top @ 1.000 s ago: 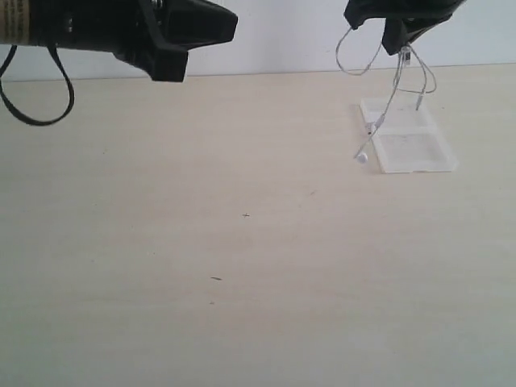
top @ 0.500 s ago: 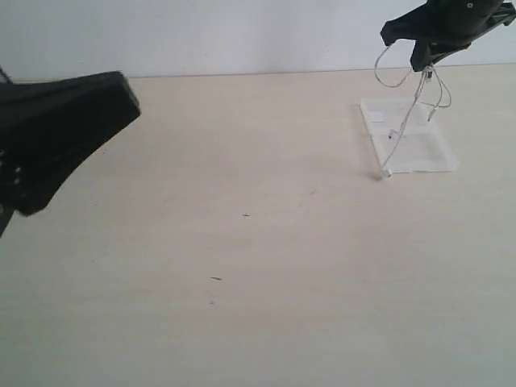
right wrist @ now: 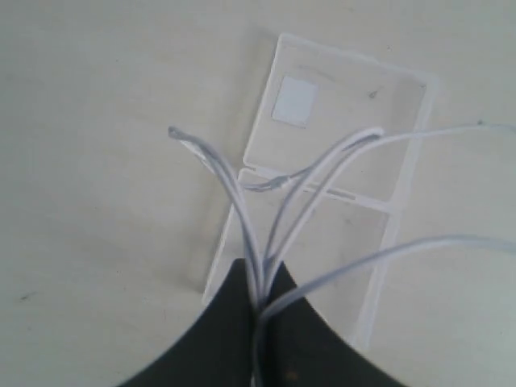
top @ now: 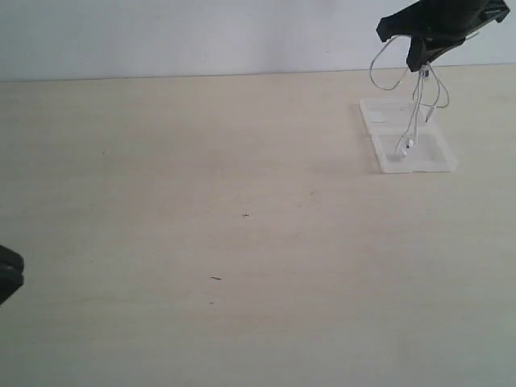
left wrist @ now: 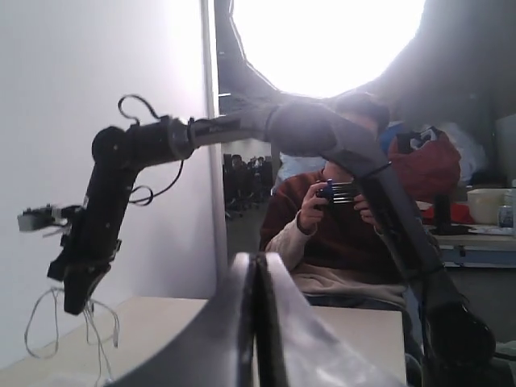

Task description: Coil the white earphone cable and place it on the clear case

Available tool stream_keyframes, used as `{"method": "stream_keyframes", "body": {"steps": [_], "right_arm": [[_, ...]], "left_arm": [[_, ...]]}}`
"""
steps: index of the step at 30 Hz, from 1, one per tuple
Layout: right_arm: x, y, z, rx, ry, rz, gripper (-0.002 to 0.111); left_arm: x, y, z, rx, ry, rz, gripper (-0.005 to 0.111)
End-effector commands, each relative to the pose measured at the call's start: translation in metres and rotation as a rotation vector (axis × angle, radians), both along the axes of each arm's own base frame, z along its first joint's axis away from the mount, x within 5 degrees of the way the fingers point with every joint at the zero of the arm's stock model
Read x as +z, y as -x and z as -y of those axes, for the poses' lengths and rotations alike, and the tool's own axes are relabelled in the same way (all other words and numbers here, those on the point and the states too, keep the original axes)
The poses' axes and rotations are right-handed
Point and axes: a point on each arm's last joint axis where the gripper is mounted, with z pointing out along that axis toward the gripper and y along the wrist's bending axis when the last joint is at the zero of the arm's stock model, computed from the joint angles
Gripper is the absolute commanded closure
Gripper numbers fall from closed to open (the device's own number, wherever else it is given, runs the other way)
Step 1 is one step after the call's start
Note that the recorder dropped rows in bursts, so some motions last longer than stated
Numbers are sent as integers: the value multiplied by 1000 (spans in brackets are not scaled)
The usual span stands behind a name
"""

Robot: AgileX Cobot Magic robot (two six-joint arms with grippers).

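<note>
My right gripper hangs above the far right of the table, shut on several strands of the white earphone cable. The cable droops in loops, and its earbuds dangle low over the clear case, which lies open and flat. The right wrist view shows the right gripper pinching the cable over the case. My left gripper is shut on nothing and points across at the right arm. Only a dark bit of the left arm shows at the exterior view's left edge.
Besides the case, the pale wooden table carries only small dark specks. A white wall runs along its back edge. In the left wrist view a seated person is beyond the table's end.
The left arm has swept out of the exterior view to the left. The right gripper shifted slightly and the earbuds swung from the case's front corner to over the case.
</note>
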Motion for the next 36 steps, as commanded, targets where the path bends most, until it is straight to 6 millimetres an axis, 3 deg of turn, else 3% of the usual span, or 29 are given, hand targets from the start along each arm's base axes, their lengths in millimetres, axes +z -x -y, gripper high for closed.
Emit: {"method": "stream_keyframes", "body": {"steps": [1, 25, 32, 36], "right_arm": [[-18, -6, 2, 6, 16, -29, 108], [-123, -43, 8, -33, 117, -8, 107], [-124, -43, 9, -28, 131, 1, 71], [-124, -43, 9, -28, 131, 1, 58]], "left_arm": [[2, 6, -1, -6, 7, 35, 107], [-5, 6, 0, 5, -73, 6, 107], [-5, 6, 0, 5, -73, 6, 107], [-5, 6, 0, 5, -73, 6, 107]]}}
